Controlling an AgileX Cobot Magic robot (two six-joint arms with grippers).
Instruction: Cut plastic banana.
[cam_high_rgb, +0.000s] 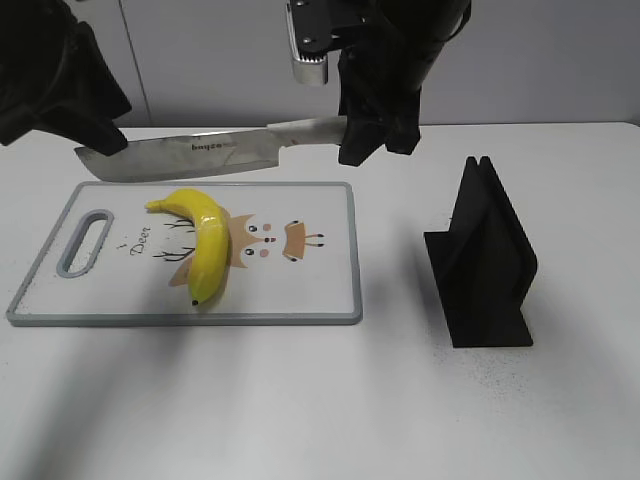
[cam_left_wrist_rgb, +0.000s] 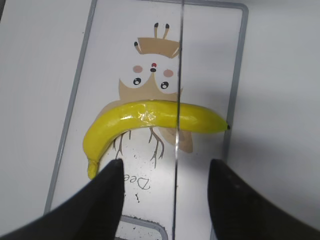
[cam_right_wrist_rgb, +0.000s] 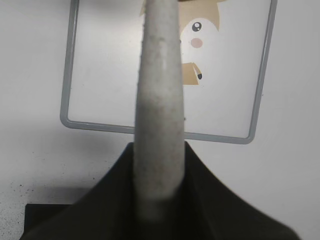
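Note:
The plastic banana (cam_high_rgb: 205, 245), glossy yellow with a dark tip, lies on the white cutting board (cam_high_rgb: 320, 290); it also shows in the left wrist view (cam_left_wrist_rgb: 150, 117). My right gripper (cam_high_rgb: 365, 135) is shut on the pale handle (cam_right_wrist_rgb: 157, 100) of a large knife (cam_high_rgb: 190, 155), holding it level above the board's far edge, blade pointing left. My left gripper (cam_high_rgb: 100, 140) is near the blade tip. In the left wrist view its fingers (cam_left_wrist_rgb: 167, 192) are wide apart, with the blade's thin edge (cam_left_wrist_rgb: 178, 75) running between them and across the banana.
A black knife stand (cam_high_rgb: 485, 260) stands on the white table right of the board. The board has a grey rim (cam_right_wrist_rgb: 67, 100), a handle slot (cam_high_rgb: 88, 240) at its left end and a printed deer drawing (cam_left_wrist_rgb: 152, 70).

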